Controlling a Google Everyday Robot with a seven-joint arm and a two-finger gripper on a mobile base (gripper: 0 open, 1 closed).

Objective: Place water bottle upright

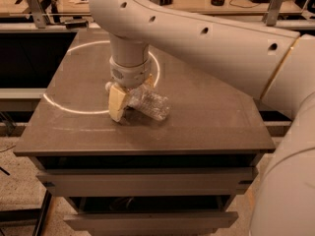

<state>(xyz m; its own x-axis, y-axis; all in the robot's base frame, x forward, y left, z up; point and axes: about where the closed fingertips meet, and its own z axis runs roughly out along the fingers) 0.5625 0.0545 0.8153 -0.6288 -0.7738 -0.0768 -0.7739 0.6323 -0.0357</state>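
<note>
The water bottle (pixel 151 105) is clear ribbed plastic and lies on its side near the middle of the dark table top (pixel 206 122), its base pointing right and toward the front. Its white cap (pixel 109 86) shows at the left, just under the wrist. My gripper (pixel 131 100) comes straight down from the big white arm and its tan fingers (pixel 117 106) straddle the bottle's neck end, closing on it. The label band is hidden by the fingers.
A white circle line (pixel 64 107) is marked on the table top. The table has drawers below its front edge (pixel 147 154). Desks with clutter stand behind. The arm's large white link (pixel 221 43) spans the right side.
</note>
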